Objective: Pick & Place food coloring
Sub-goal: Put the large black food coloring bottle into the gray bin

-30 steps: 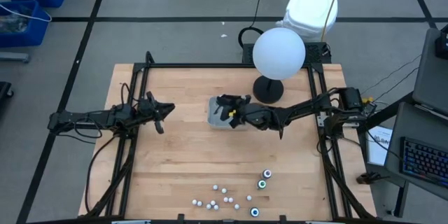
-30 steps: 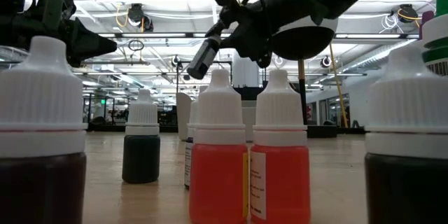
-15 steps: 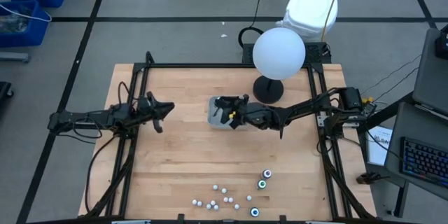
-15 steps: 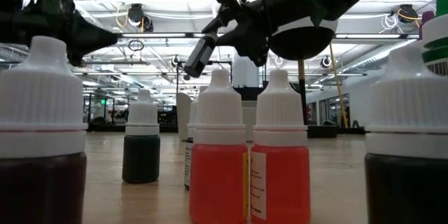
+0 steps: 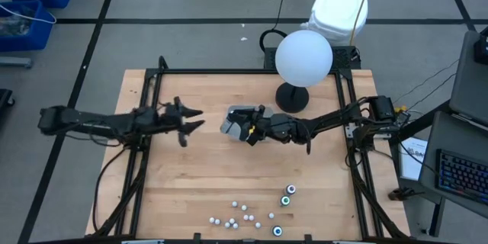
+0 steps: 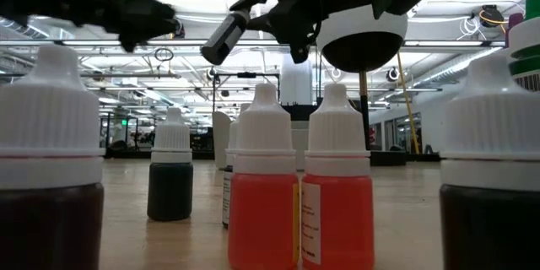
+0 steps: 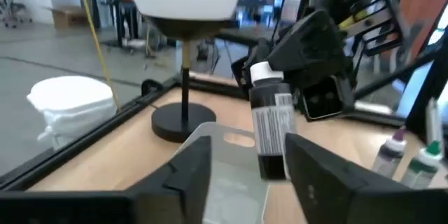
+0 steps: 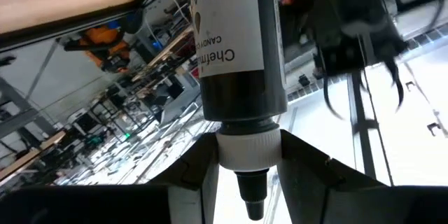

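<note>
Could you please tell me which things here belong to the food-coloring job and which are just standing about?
Job:
- black bottle in the right gripper, above the grey tray
- bottles at the near edge
- left gripper, open, beside the tray

Standing about:
- white globe lamp
- white bag on the floor

globe lamp (image 5: 303, 59) crowds tray (image 5: 231, 120), elsewhere open

Left tool (image 5: 192, 119) agape mid-table; right tool (image 5: 248, 125) clamped, both aloft.
</note>
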{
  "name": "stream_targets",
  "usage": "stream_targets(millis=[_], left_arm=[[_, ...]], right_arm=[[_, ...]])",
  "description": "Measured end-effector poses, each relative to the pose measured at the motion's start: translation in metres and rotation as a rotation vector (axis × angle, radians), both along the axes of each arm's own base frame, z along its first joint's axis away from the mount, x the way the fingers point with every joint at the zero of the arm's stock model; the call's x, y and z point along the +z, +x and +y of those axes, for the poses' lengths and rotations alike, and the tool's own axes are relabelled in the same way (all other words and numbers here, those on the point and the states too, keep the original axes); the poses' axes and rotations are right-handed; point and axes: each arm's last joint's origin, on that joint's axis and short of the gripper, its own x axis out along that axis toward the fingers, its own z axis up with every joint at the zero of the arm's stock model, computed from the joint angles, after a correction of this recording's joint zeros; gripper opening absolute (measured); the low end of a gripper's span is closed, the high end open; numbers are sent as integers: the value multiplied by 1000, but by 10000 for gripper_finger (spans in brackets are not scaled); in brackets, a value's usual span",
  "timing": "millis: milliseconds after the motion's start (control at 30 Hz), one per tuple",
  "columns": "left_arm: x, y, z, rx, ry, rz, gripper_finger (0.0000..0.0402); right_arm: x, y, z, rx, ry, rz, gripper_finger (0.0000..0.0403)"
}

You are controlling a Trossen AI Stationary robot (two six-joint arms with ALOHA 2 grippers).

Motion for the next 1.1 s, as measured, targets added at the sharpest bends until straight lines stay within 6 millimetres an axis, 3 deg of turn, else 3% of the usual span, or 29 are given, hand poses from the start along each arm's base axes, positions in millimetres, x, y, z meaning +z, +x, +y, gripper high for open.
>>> stream_targets(millis=[133, 333, 467, 600, 767, 1033, 1100], left_arm=[[13, 36, -1, -36, -4, 115, 235], [22, 82, -3, -104, -20, 272, 258], [24, 103, 1, -89, -26, 347, 268], [21, 112, 5, -79, -19, 391, 266], [20, 111, 8, -95, -7, 408, 236], [20, 109, 9, -98, -7, 419, 107], [20, 109, 9, -101, 5, 421, 100]], right_arm=[[0, 0, 0, 5, 0, -1, 110], [1, 0, -1, 2, 0, -7, 110], [1, 0, -1, 2, 0, -10, 110], [1, 0, -1, 2, 1, -10, 110], [1, 0, -2, -29, 1, -9, 110], [1, 0, -2, -29, 14, -12, 111], [1, 0, -2, -29, 17, -13, 112]])
